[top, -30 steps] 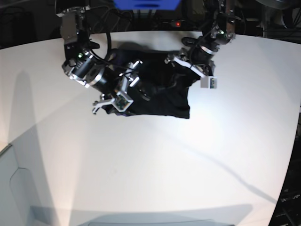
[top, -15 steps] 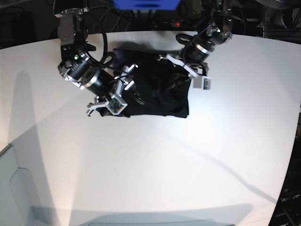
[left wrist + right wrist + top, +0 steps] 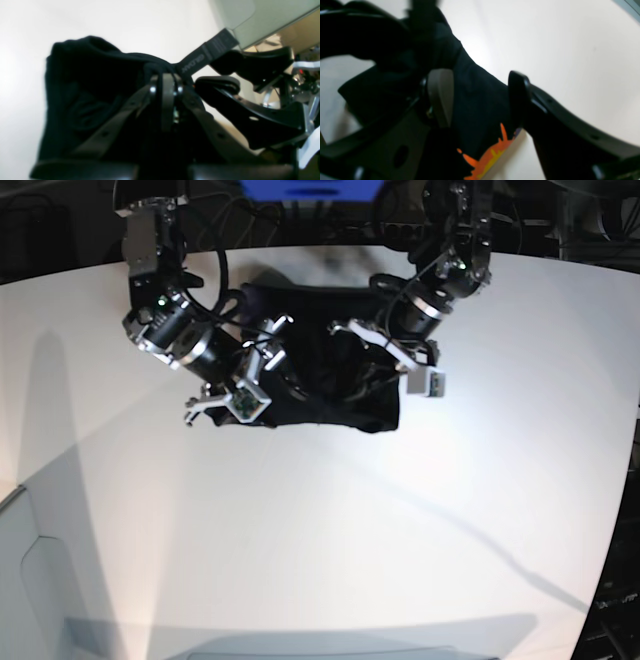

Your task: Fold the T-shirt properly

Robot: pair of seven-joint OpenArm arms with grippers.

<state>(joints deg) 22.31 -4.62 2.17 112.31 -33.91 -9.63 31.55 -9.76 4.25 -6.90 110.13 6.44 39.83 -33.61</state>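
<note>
From my base view the T-shirt [image 3: 330, 370] is bunched up into a dark lump near the far edge of the white table [image 3: 330, 530], with both arms reaching into it from either side.

The left gripper [image 3: 167, 82] has its fingers pressed together on a fold of the black cloth, right by the collar. A dark neck label [image 3: 208, 51] with some lettering on it sticks up out of that pinch (too blurry for me to read properly). On its wrist cam the cloth humps up to the left of the fingers and hangs loose.

The right gripper [image 3: 480, 100] is spread apart, one grey pad [image 3: 440, 96] on one side and a black finger [image 3: 520, 100] on the other, with a strip of black cloth running through the gap. I can't tell if either finger is really touching the cloth. Low in that same view a bit of the orange print [image 3: 490, 152] peeks out at the cloth's edge, with bare table beside it.

In the left wrist view the right gripper shows up just beside the left one, both over the same bundle.
</note>
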